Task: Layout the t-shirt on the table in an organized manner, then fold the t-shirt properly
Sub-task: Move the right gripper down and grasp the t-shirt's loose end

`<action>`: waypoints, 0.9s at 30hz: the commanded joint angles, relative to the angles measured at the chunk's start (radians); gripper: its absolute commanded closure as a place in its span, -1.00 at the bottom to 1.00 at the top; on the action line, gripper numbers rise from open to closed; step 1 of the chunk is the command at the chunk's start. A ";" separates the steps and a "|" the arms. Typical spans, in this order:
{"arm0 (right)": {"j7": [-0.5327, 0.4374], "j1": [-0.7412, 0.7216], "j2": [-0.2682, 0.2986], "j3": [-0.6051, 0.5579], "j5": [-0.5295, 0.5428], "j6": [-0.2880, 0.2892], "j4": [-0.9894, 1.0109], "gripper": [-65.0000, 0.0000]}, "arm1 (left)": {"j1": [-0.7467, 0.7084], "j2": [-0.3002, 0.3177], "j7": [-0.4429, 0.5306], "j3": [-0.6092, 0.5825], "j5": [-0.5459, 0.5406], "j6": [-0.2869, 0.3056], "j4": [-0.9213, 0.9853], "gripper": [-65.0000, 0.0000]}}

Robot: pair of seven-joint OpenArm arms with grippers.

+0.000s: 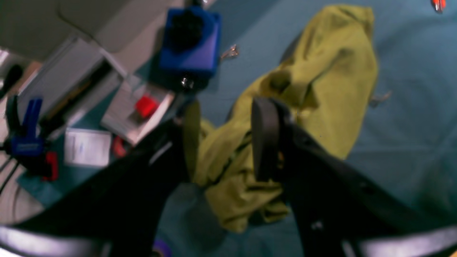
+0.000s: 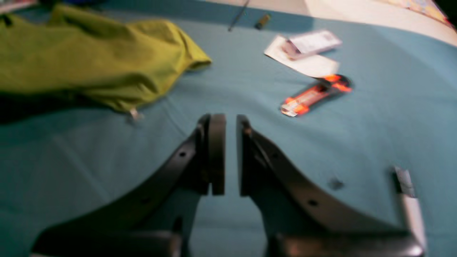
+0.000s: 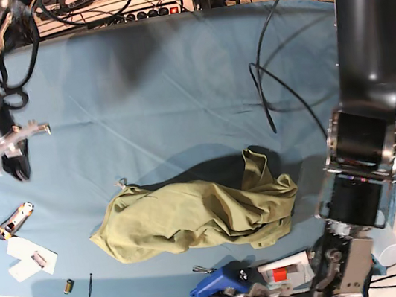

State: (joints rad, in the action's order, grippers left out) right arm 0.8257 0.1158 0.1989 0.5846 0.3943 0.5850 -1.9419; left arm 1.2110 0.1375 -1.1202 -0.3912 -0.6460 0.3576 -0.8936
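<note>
With the left tool point(image 1: 223, 142) spread apart over the bunched t-shirt point(image 3: 194, 217) and the right tool point(image 2: 230, 153) nearly together and empty, pinching one hem edge cleanly is mattering most.

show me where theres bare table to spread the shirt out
The widest bare stretch of the table runs from the crumpled t-shirt back to the far edge, bordered by the black cable. It is crowded at the near edge: utility knife, papers and blue clamp.
</note>
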 commanded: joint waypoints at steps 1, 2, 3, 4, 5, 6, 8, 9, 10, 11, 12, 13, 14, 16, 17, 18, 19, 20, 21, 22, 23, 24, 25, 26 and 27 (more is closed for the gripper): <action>-0.026 -0.027 0.016 -0.015 0.005 0.002 0.018 0.79 | 0.049 0.027 0.012 0.017 -0.005 -0.001 -0.014 0.23; -0.026 -0.053 0.017 -0.035 -0.002 0.002 0.056 0.79 | 0.049 0.047 0.009 0.024 -0.006 -0.001 -0.014 0.23; -0.026 -0.078 0.017 -0.056 -0.004 0.002 0.094 0.79 | 0.049 0.066 0.008 0.032 -0.009 -0.001 -0.014 0.23; -0.026 -0.103 0.017 -0.074 -0.003 0.002 0.133 0.79 | 0.049 0.086 0.005 0.040 -0.021 -0.001 -0.014 0.23; -0.026 -0.128 0.017 -0.092 -0.003 0.002 0.171 0.79 | 0.050 0.108 -0.005 0.049 -0.040 0.000 -0.014 0.23; -0.025 -0.151 0.017 -0.108 -0.006 0.002 0.208 0.79 | 0.050 0.129 -0.014 0.059 -0.061 0.008 -0.014 0.23; -0.026 -0.196 0.016 -0.135 -0.028 0.002 0.275 0.79 | 0.050 0.175 -0.029 0.079 -0.096 0.032 -0.014 0.23; -0.026 -0.216 0.016 -0.148 -0.037 0.002 0.304 0.79 | 0.050 0.199 -0.037 0.090 -0.108 0.041 -0.014 0.23; -0.026 -0.233 0.016 -0.159 -0.045 0.003 0.332 0.78 | 0.050 0.222 -0.044 0.101 -0.120 0.049 -0.014 0.23; -0.026 -0.249 0.017 -0.169 -0.048 0.011 0.357 0.69 | 0.050 0.248 -0.053 0.114 -0.132 0.050 -0.014 0.23; -0.026 -0.263 0.017 -0.180 -0.048 0.021 0.381 0.56 | 0.050 0.272 -0.064 0.127 -0.145 0.058 -0.014 0.23; -0.026 -0.273 0.016 -0.191 -0.047 0.026 0.401 0.43 | 0.050 0.295 -0.074 0.142 -0.157 0.063 -0.014 0.23; -0.026 -0.281 0.014 -0.205 -0.047 0.025 0.416 0.31 | 0.050 0.319 -0.084 0.155 -0.172 0.063 -0.014 0.23; -0.048 -0.290 0.011 -0.233 -0.047 0.021 0.441 0.26 | 0.050 0.367 -0.094 0.177 -0.186 0.063 -0.014 0.23; -0.075 -0.294 0.008 -0.247 -0.047 0.011 0.457 0.26 | 0.050 0.389 -0.093 0.184 -0.185 0.063 -0.014 0.23; -0.097 -0.300 0.005 -0.261 -0.047 -0.003 0.473 0.26 | 0.050 0.412 -0.093 0.190 -0.186 0.063 -0.014 0.23; -0.105 -0.306 0.001 -0.271 -0.047 -0.031 0.488 0.26 | 0.050 0.431 -0.093 0.195 -0.186 0.063 -0.014 0.23; -0.101 -0.316 -0.006 -0.277 -0.048 -0.064 0.504 0.26 | 0.050 0.451 -0.093 0.196 -0.187 0.063 -0.014 0.23; -0.101 -0.327 -0.013 -0.278 -0.047 -0.092 0.523 0.26 | 0.050 0.469 -0.094 0.196 -0.194 0.063 -0.014 0.23; -0.101 -0.340 -0.023 -0.275 -0.047 -0.116 0.545 0.26 | 0.050 0.486 -0.094 0.195 -0.202 0.063 -0.014 0.23; -0.101 -0.351 -0.029 -0.273 -0.047 -0.126 0.566 0.26 | 0.050 0.502 -0.094 0.196 -0.210 0.063 -0.014 0.23; -0.100 -0.364 -0.038 -0.270 -0.043 -0.126 0.587 0.26 | 0.050 0.516 -0.095 0.196 -0.220 0.068 -0.014 0.23; -0.100 -0.375 -0.045 -0.270 -0.043 -0.126 0.607 0.26 | 0.050 0.530 -0.095 0.196 -0.228 0.081 -0.014 0.23; -0.100 -0.388 -0.054 -0.270 -0.042 -0.126 0.628 0.26 | 0.050 0.542 -0.096 0.195 -0.232 0.090 -0.014 0.23; -0.100 -0.397 -0.060 -0.270 -0.039 -0.126 0.649 0.26 | 0.050 0.550 -0.096 0.196 -0.233 0.089 -0.014 0.23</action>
State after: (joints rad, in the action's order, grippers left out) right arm 0.7502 -0.2565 0.1299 0.3138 0.3408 0.4522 -1.2755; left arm 1.2171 0.6804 -1.2331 -0.2016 -0.8639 0.4461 -0.8944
